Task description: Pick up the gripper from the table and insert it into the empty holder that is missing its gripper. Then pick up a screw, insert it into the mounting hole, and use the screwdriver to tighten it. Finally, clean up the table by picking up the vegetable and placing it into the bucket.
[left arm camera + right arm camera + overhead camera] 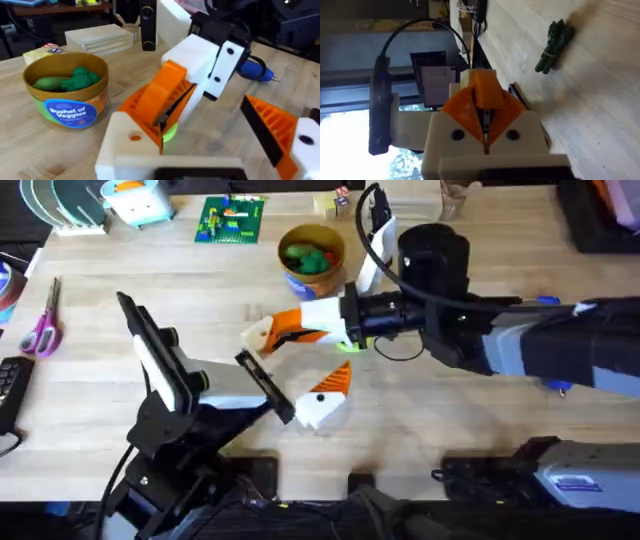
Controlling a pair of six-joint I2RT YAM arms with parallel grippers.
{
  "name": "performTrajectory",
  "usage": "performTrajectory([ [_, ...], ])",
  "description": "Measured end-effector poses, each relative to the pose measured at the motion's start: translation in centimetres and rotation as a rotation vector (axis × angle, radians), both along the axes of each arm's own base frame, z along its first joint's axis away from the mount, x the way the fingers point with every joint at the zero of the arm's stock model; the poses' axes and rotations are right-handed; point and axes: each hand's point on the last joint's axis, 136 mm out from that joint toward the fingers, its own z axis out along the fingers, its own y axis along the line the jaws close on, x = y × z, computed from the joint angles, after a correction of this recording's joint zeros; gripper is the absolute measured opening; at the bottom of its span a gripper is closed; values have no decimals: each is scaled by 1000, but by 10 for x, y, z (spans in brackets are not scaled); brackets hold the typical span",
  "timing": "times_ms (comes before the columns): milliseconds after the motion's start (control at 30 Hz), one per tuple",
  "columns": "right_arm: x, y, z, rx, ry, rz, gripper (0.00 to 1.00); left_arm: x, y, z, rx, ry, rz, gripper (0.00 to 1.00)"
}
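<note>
Light plank counter [90, 395] seen from overhead, both arms meeting at frame centre. Right claw [485, 97] clamped on the orange wedge [483, 89], pads closed flat against its sides, reaching in from the right of the overhead frame. Left claw [292, 365] spread wide and holding nothing: one finger fitted with its ribbed orange pad, the other a bare white holder [131, 152] at lower left of the left wrist view. Orange wedge pressed tip-down against that holder, touching it; judged partly entered, not yet seated flush.

Stage reached: first step, insertion, under way and unfinished. Screw pick-up, placement in the mounting hole and tightening all still to do; no screw made out. Screwdriver [255, 70] lying untouched on the counter at upper right of the left wrist view, blue handle, metal tip pointing right. Asparagus bundle [553, 44] lying on bare wood at upper right of the right wrist view, well apart from both claws. Bucket [312, 255] upright at upper centre of the overhead frame, already holding other green toy vegetables [75, 80].
</note>
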Motion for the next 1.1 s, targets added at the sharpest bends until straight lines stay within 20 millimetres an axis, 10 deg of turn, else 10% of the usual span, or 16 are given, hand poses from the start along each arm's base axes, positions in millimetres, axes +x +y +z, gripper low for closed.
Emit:
performTrajectory([
  [1100, 0, 23, -2, -34, -50, -110, 9, 12, 12, -1, -18, 24, 90, 993],
])
